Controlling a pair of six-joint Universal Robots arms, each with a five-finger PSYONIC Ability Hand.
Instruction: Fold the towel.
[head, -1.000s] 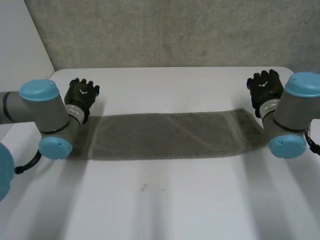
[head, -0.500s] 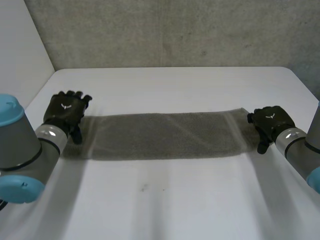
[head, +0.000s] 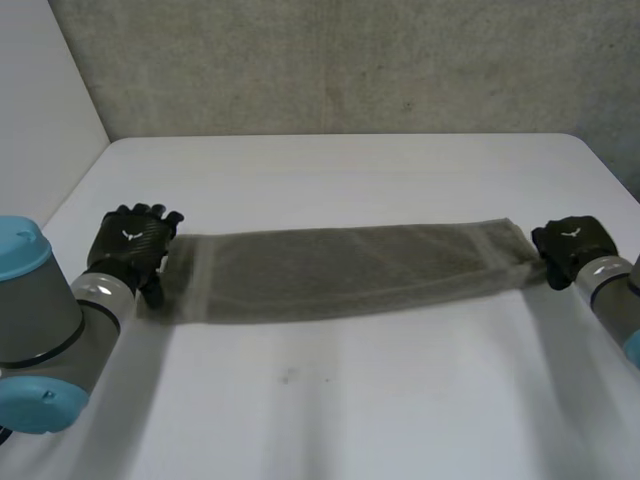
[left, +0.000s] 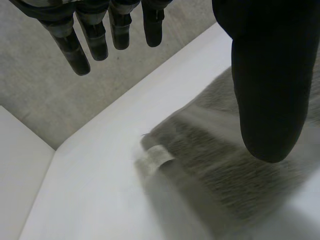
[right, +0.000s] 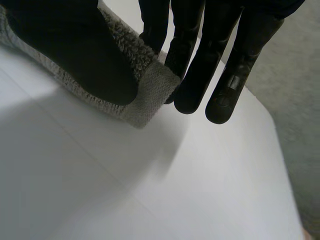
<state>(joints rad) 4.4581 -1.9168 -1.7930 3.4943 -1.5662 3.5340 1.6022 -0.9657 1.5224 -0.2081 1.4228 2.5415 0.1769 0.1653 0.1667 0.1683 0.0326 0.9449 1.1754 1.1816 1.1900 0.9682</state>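
A long grey towel (head: 350, 272) lies flat across the white table (head: 340, 410) as a narrow strip running left to right. My left hand (head: 132, 240) sits at the strip's left end. In the left wrist view its fingers (left: 92, 37) are straight and its thumb (left: 270, 75) hovers over the towel (left: 210, 165), gripping nothing. My right hand (head: 572, 245) is at the right end. There the thumb (right: 75, 50) presses the towel's corner (right: 145, 95) against the fingers (right: 200, 65), a pinch on the cloth.
A grey wall (head: 350, 60) runs behind the table's far edge. A white panel (head: 40, 110) stands at the far left. Bare table lies in front of the towel and behind it.
Both arms swung back toward me from the towel's far corners, the right one also down and outward. The right hand closed on the right end and drew it to the right, so the strip shifted and stretched that way.
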